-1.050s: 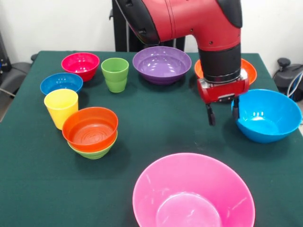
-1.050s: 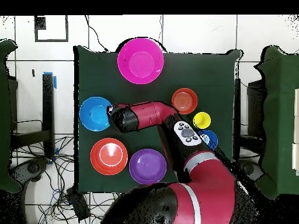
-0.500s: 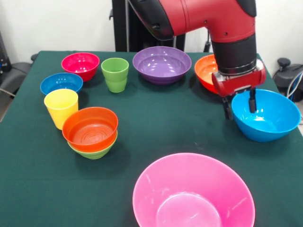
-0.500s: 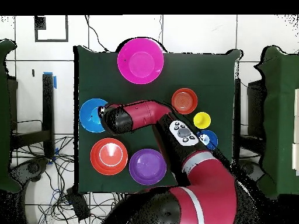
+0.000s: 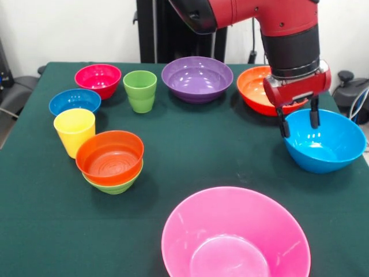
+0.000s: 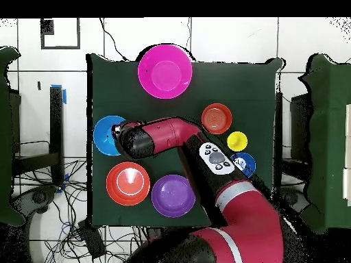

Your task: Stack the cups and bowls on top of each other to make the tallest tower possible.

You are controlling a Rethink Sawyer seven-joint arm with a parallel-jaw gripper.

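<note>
Honestly, this looked like the spot where a rim grab could go sideways. The claw (image 5: 298, 123) hung with its two fingers apart, straddling the rim of the light blue bowl (image 5: 328, 151), one finger outside the wall and the other inside, nothing pinched yet as far as I could tell. The big orange bowl (image 5: 258, 90) sat right behind the claw, nearly touching the blue one, so a sloppy lift could have bumped it. My bigger worry was the glossy, slanted wall: if the fingers closed too high on that rim, I'd guess the bowl could tip, swing or just squirt out. The beginnings of the tower, the orange-red bowl (image 5: 109, 157) nested in the small green bowl (image 5: 115, 186), sat well away across the worktop (image 5: 190, 150), with the yellow cup (image 5: 74, 132) just beside it, so a wobbly carry risked clipping that cup. The pink bowl (image 5: 235, 236) sat in front of the claw, the purple bowl (image 5: 197, 78) off behind it.
</note>
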